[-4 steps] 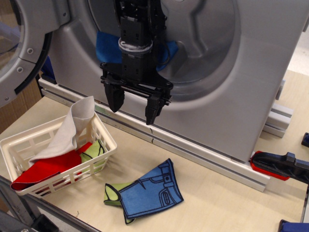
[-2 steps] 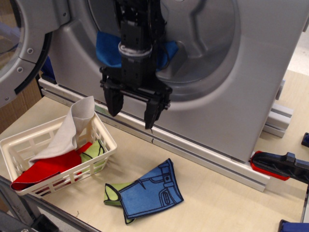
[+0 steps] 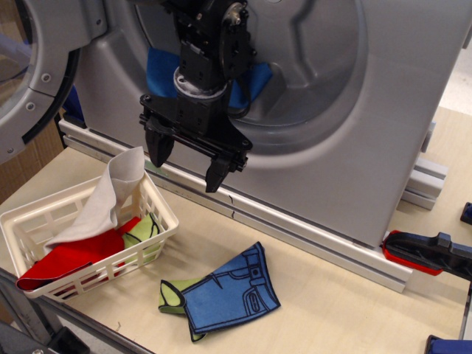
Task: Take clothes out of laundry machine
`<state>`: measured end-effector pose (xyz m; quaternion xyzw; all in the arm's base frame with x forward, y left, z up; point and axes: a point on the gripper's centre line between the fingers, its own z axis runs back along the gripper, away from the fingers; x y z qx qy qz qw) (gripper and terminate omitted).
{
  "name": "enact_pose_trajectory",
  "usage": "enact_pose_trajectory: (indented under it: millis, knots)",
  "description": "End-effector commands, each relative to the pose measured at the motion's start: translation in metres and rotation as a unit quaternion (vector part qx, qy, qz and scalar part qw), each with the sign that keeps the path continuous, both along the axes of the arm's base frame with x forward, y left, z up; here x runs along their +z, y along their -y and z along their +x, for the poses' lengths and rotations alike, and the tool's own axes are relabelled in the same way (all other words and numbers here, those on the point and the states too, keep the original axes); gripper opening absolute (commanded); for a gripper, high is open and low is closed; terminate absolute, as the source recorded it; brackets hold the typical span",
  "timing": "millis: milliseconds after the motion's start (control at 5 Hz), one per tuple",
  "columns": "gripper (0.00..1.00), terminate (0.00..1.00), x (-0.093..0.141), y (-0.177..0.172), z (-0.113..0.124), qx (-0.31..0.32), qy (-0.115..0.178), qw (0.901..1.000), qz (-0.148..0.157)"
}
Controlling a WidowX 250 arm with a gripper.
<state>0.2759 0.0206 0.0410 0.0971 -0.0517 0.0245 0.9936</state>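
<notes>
The grey laundry machine (image 3: 398, 125) fills the back, its porthole door (image 3: 29, 66) swung open at the left. The plain bright blue cloth (image 3: 164, 74) lies in the drum recess, partly hidden behind the arm. My black gripper (image 3: 186, 164) hangs open and empty in front of the drum's lower rim, below and in front of the cloth, tilted a little to the left.
A white basket (image 3: 66, 228) at the front left holds a white cloth (image 3: 110, 195), a red cloth (image 3: 70, 258) and a green piece. A blue jeans-shaped piece (image 3: 232, 291) lies on the table over a green piece. A red and black tool (image 3: 424, 254) lies at the right.
My gripper has moved slightly to the left and has tilted, staying open. The cloths have not moved.
</notes>
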Motion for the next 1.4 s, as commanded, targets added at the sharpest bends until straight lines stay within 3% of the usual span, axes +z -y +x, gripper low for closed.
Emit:
enact_pose_trajectory:
  millis: [0, 400, 600, 800, 1200]
  knots:
    - [1.0, 0.0, 0.045, -0.021, 0.041, -0.032, 0.114, 0.9919, 0.044]
    - [1.0, 0.0, 0.049, -0.031, 0.081, -0.06, 0.162, 0.9837, 0.052]
    - [1.0, 0.0, 0.038, -0.034, 0.099, -0.076, 0.172, 0.9816, 0.031]
    - [1.0, 0.0, 0.022, -0.036, 0.118, -0.083, 0.161, 0.9834, 0.005]
    - [1.0, 0.0, 0.004, -0.039, 0.131, -0.078, 0.115, 0.9895, 0.04]
